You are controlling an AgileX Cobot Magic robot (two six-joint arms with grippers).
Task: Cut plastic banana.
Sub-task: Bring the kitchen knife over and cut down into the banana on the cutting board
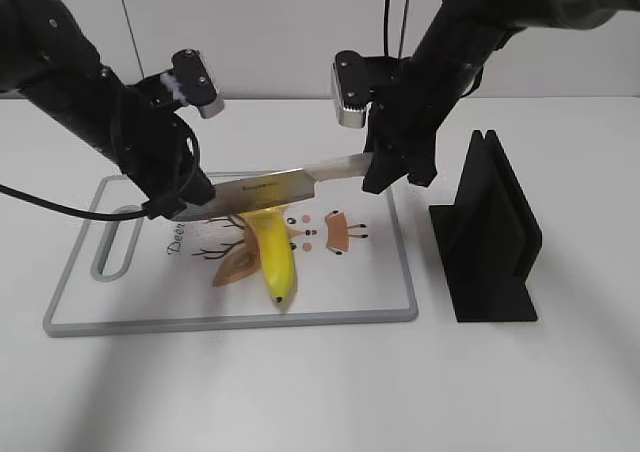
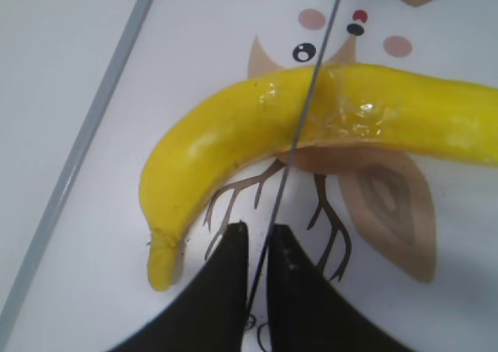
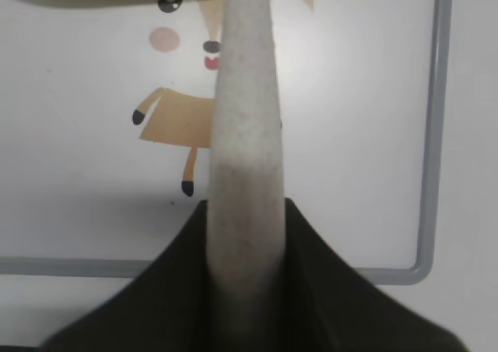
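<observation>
Cutting step: right end effector (image 1: pixel 385 172) clamped on the knife (image 1: pixel 270 189) handle, left end effector (image 2: pixel 261 247) pinching its blade tip above the plastic banana (image 1: pixel 274 252); next, press straight down.

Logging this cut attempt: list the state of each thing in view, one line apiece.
plastic banana: whole, lying on board under blade
knife: held at both ends, edge on banana
cutting board: flat on table
knife stand: upright, empty
left gripper: shut on blade tip
right gripper: shut on handle

I see a plain white matte tabletop (image 1: pixel 300 392) running back to a pale off-white wall (image 1: pixel 270 22), with a thin dark vertical seam (image 1: pixel 128 17) at left. Soft shadows fall on the table.
</observation>
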